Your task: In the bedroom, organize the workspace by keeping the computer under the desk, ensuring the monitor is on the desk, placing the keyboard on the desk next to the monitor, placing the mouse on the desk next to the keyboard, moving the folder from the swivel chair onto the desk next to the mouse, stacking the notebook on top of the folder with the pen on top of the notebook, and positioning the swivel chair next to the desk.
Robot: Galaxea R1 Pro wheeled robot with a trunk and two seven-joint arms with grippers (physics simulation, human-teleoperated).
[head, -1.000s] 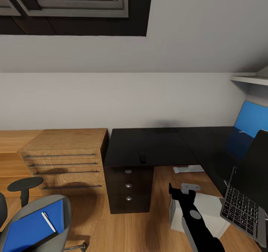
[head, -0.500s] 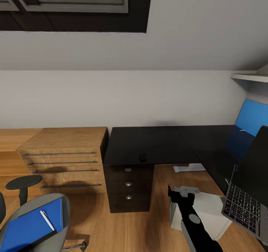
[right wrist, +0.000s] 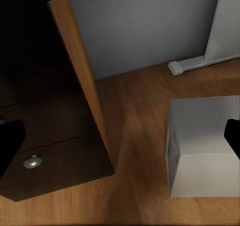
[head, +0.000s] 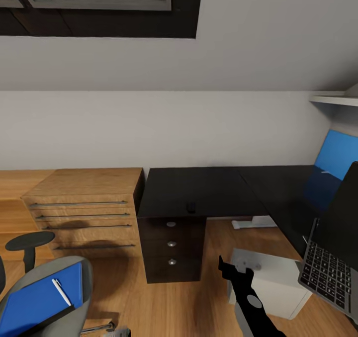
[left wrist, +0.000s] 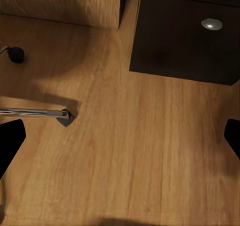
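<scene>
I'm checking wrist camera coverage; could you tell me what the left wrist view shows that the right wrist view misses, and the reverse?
Left wrist alone: the light oak dresser's base, a black chair caster and a chrome chair leg. Right wrist alone: the white box-shaped computer case, the grey wall and the foot of the white desk leg. Both share the wooden plank floor and the dark desk drawer with its round silver knob.

At 8 o'clock in the head view, the swivel chair [head: 30, 297] and its blue folder [head: 35, 304] are running off the edge. At 4 o'clock the keyboard [head: 325, 275] and monitor [head: 343, 217] are being cropped. The small dark object [head: 191, 208] on the desk [head: 199, 190] is too tiny to identify.
</scene>
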